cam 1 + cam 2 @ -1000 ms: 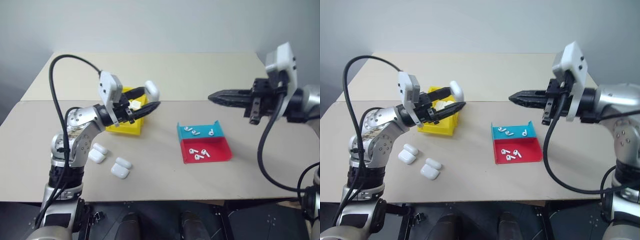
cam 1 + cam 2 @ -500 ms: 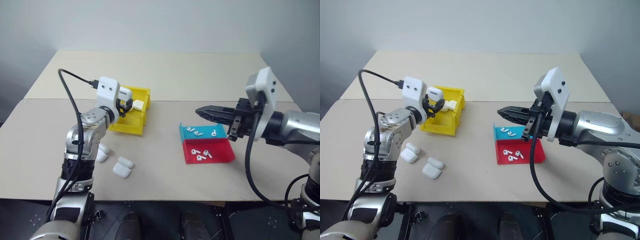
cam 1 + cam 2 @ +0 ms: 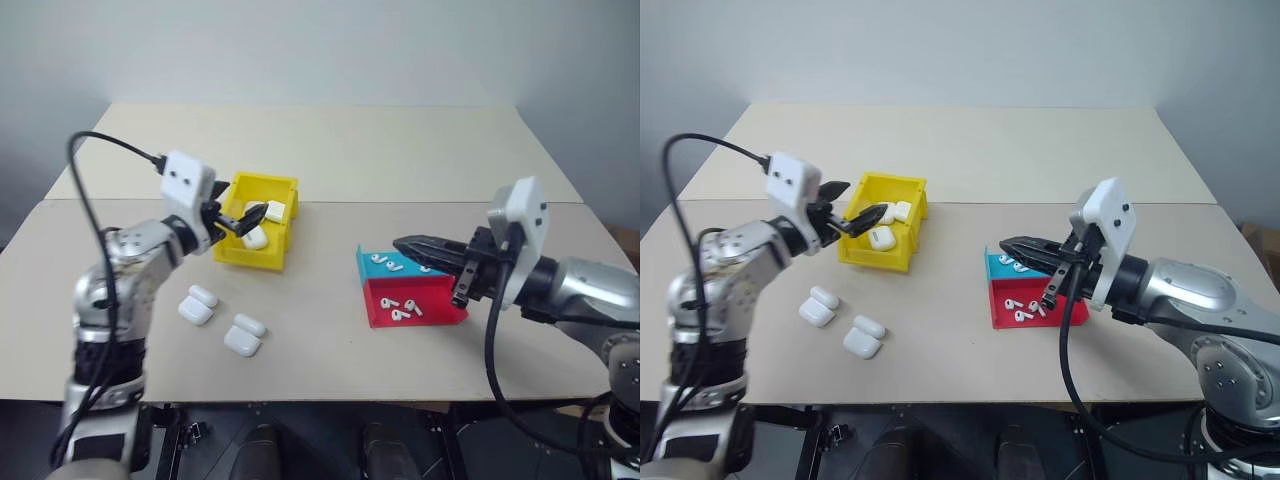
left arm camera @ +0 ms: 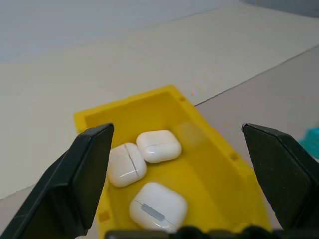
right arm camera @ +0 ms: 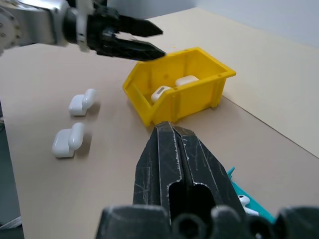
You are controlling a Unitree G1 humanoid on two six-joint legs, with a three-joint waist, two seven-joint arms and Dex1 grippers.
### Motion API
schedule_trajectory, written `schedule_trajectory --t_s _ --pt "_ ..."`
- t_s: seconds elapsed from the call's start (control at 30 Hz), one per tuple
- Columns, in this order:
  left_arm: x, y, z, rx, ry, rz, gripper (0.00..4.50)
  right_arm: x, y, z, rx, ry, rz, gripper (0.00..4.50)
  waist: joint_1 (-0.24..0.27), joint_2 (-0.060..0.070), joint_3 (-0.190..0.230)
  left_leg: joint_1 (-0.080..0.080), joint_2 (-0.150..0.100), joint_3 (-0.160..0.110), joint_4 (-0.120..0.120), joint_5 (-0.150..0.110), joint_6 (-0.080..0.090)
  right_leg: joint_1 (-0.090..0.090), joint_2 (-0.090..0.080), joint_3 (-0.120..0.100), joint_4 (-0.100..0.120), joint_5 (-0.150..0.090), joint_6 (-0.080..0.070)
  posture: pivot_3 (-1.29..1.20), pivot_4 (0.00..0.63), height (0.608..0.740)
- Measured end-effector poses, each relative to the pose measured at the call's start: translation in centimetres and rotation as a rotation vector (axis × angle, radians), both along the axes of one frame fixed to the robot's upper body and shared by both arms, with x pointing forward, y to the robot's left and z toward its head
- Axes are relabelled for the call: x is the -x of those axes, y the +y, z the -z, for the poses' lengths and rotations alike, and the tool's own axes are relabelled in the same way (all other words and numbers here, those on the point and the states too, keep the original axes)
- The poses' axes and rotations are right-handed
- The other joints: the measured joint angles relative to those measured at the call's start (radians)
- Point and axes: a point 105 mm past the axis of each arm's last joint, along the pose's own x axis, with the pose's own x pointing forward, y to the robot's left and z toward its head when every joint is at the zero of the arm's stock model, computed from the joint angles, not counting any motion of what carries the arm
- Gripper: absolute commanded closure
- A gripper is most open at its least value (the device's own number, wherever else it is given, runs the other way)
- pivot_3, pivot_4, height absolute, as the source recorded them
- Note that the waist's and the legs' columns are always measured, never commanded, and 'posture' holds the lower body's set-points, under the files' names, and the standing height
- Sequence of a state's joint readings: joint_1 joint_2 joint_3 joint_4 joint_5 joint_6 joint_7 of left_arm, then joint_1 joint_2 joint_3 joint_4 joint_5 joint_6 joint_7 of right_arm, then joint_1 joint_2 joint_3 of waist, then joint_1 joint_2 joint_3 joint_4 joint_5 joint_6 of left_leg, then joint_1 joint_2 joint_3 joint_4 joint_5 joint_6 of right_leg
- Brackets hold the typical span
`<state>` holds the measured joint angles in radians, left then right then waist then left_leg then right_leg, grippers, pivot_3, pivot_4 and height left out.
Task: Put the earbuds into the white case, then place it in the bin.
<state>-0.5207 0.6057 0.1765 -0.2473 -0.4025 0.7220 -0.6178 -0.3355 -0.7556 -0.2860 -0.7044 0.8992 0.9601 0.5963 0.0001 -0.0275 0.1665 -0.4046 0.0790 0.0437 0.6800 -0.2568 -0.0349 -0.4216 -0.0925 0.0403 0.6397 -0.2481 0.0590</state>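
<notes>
Head view: the left jaws (image 3: pixel 247 217) stand spread and empty over the bright yellow plastic bin (image 3: pixel 262 258), with small glossy white rounded cases (image 3: pixel 256 238) lying in the bin just below them. The right jaws (image 3: pixel 402 243) are pressed together above the shallow blue tray (image 3: pixel 434 257) holding tiny white stemmed earbuds (image 3: pixel 391 265).

Left wrist view: three cases lie in the bin between the wide-apart fingers (image 4: pixel 75 179).

Right wrist view: beyond the closed fingers (image 5: pixel 182 164), two open cases (image 5: pixel 69 141) lie on the beige surface (image 5: pixel 114 164).

The right pincer (image 3: pixel 405 243) overlaps the blue tray (image 3: pixel 372 265), hiding some earbuds (image 3: pixel 389 265).
</notes>
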Motion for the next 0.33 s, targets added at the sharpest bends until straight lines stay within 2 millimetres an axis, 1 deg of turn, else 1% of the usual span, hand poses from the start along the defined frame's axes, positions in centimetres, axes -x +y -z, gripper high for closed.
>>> schedule_trajectory --t_s 0.1,0.17,0.27,0.33 --pt "3.1 0.8 0.3 -0.062 0.028 0.146 0.02 0.0 -0.8 1.9 0.058 0.034 0.008 4.50 -0.002 0.000 0.000 0.000 0.000 0.000 0.000 0.000 0.000 0.000 0.000 0.000 0.000 0.000 0.000 0.00 0.150 0.740" --pt "4.7 0.7 0.4 -0.080 0.042 0.236 0.02 0.0 -1.0 2.6 0.084 0.048 -0.008 4.50 -0.004 0.000 0.000 0.001 0.000 0.001 0.000 0.000 0.000 0.000 0.000 0.000 0.000 0.000 0.000 0.00 0.150 0.740" --pt "7.1 0.8 0.5 -0.080 0.067 0.334 0.02 0.0 -0.9 2.9 0.107 0.039 -0.050 4.50 -0.006 0.000 0.000 0.001 0.000 0.000 0.000 0.000 0.000 0.000 0.000 0.000 0.000 0.000 0.000 0.00 0.150 0.740" --pt "8.6 0.7 0.5 -0.073 0.077 0.379 0.02 -0.4 -1.2 2.8 0.113 0.032 -0.058 4.50 -0.009 0.000 0.000 0.001 0.000 0.001 0.000 0.000 0.000 0.000 0.000 0.001 -0.001 0.000 0.000 0.00 0.150 0.740"
